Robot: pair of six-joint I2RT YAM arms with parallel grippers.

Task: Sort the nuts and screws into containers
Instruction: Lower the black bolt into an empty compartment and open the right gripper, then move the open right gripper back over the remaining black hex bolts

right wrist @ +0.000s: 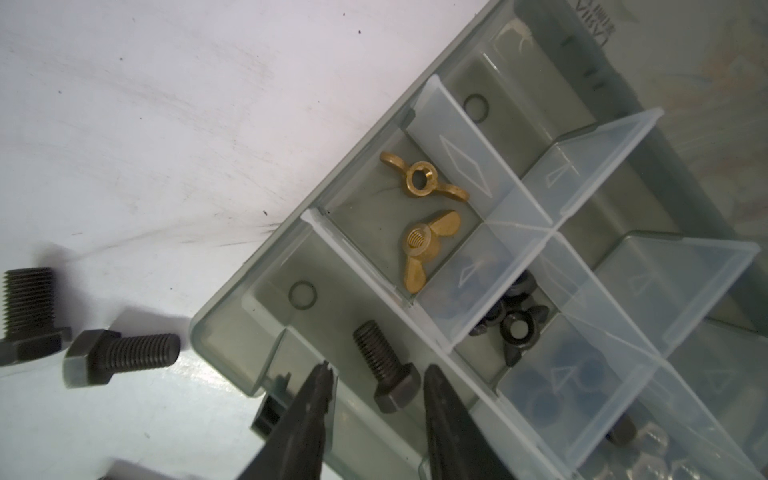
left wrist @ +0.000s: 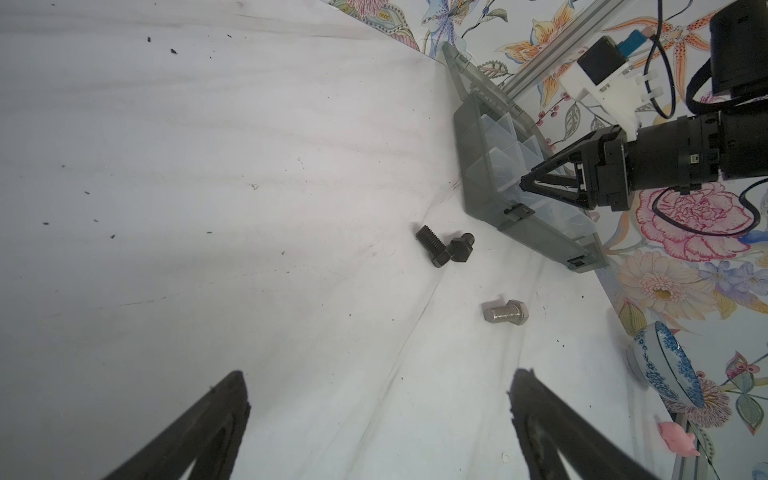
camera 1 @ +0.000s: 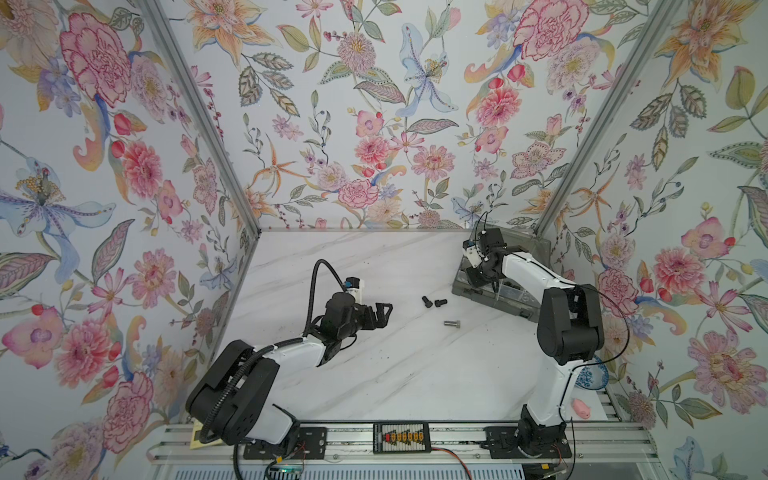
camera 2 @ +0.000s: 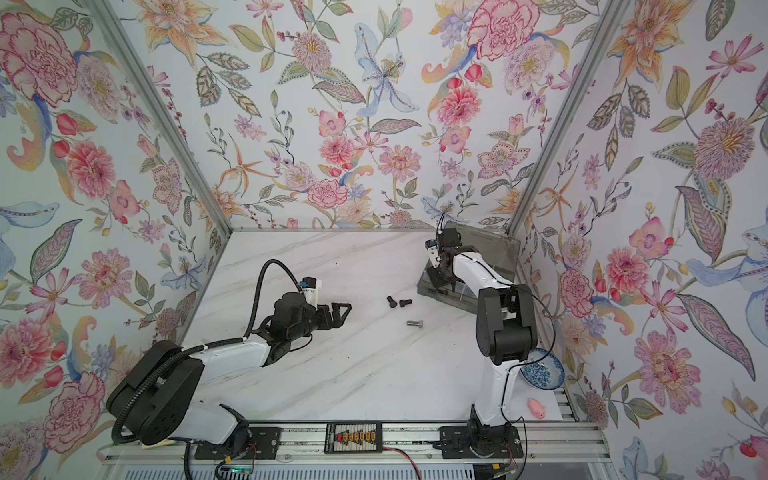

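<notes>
Top views are showing the grey organiser box (camera 1: 515, 301) sitting at the far right of the table (camera 1: 374, 374), with the right pincer (right wrist: 376, 374) hanging over its near-left compartment, jaws parted around a black bolt (right wrist: 386, 370) lying loose on the floor there. Left pincer (left wrist: 378, 415) is standing open and empty. Two black bolts (camera 1: 433, 302) and a silver bolt (camera 1: 452, 323) are lying between the arms, nearer the right pincer, shafts flat on the table.
</notes>
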